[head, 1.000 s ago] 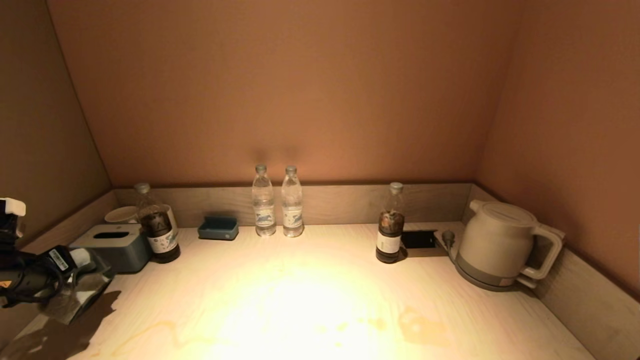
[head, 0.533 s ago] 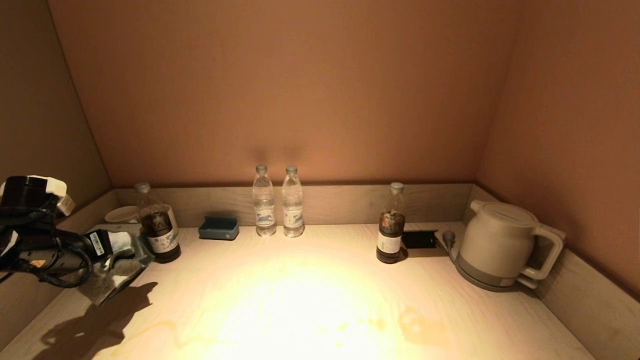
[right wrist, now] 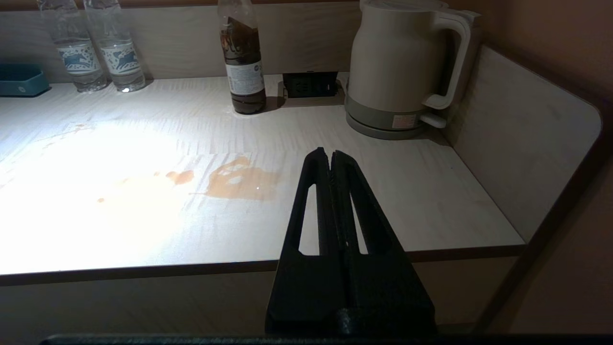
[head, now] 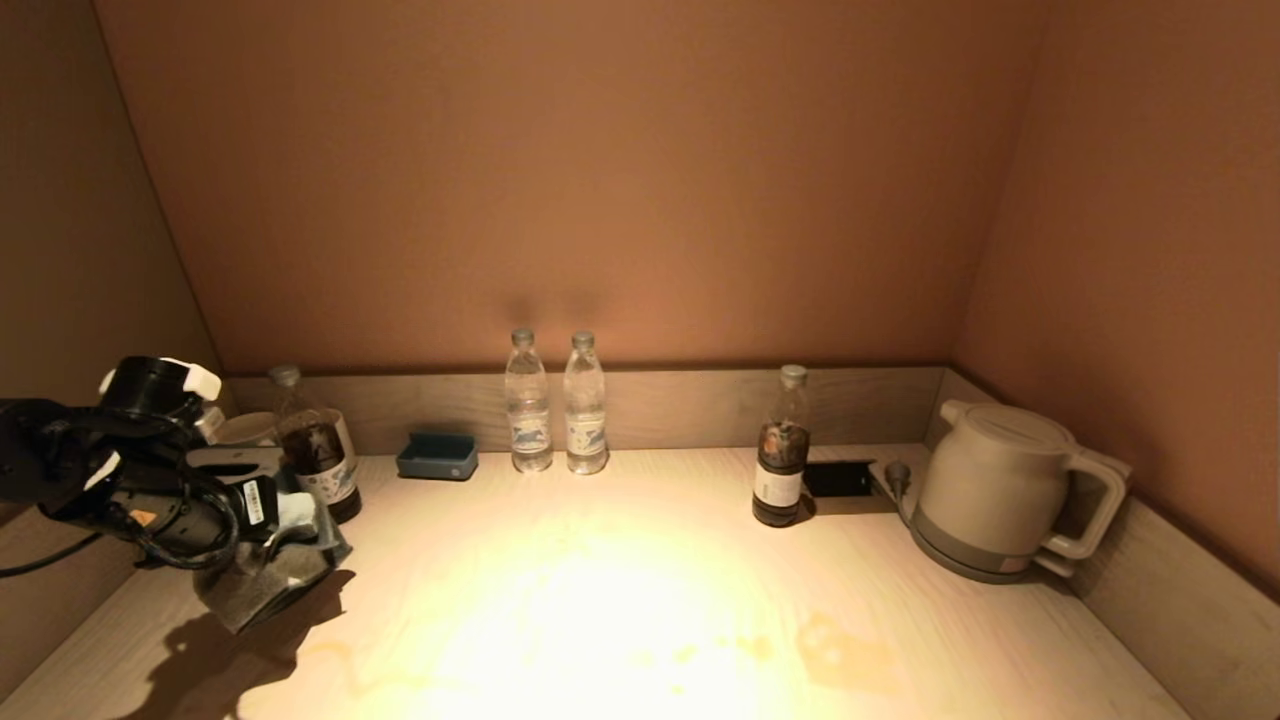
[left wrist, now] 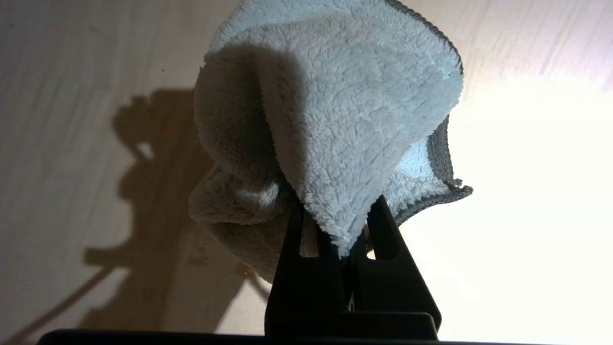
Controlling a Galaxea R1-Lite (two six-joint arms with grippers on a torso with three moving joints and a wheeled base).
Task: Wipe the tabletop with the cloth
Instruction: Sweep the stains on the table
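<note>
**Cloth held above the left side of the counter**

The right claw (right wrist: 330,155) is parked off the counter's front edge, fingers pressed together, holding nothing. Amber stains (right wrist: 242,179) mark the counter (head: 640,600) just beyond it. At the left, the left claw (left wrist: 341,239) is clamped on the cloth (left wrist: 335,110) (pale grey-blue, darker hem), which hangs clear of the surface and casts a shadow (head: 215,665) on it. Behind stand a dark bottle (head: 312,455), a blue tray (head: 436,456), two water bottles (head: 555,405), a second dark bottle (head: 781,450) and a kettle (head: 1000,490)
</note>
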